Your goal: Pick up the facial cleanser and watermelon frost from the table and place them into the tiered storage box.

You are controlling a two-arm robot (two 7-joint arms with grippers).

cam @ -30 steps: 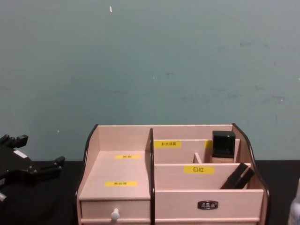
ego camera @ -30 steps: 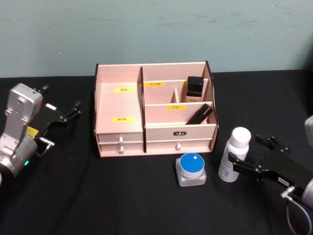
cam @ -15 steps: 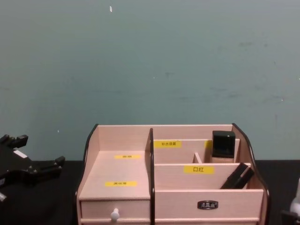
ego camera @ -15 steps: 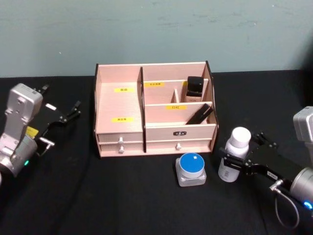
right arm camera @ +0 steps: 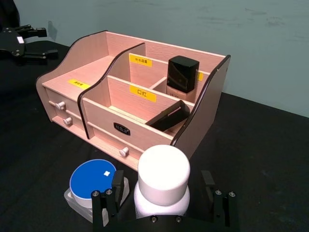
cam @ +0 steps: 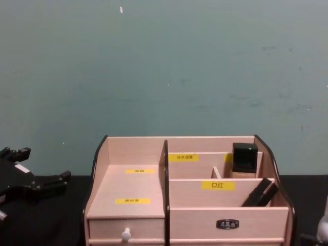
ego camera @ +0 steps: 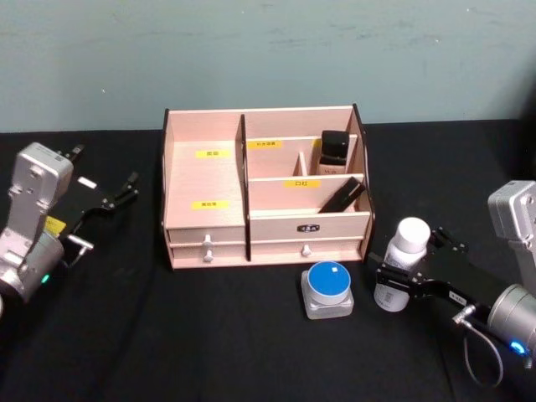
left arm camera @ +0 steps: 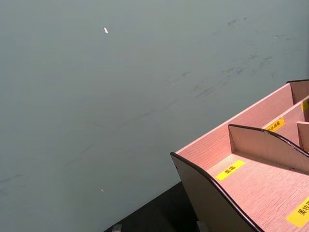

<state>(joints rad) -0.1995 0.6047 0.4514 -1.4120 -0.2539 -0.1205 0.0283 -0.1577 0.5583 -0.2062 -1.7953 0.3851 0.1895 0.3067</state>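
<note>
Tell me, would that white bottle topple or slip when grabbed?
Tall and narrow, the bottle probably tips if shoved high. Its smooth round body may slip, though the right gripper has open fingers either side. It looks like stiff plastic, likely light.

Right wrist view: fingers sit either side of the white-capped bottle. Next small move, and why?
Probably close the right gripper on the white-capped bottle. Its fingers flank the bottle's body with a gap on each side, and the bottle stands upright, so a squeeze should secure it before lifting. The left gripper is parked far left.
</note>
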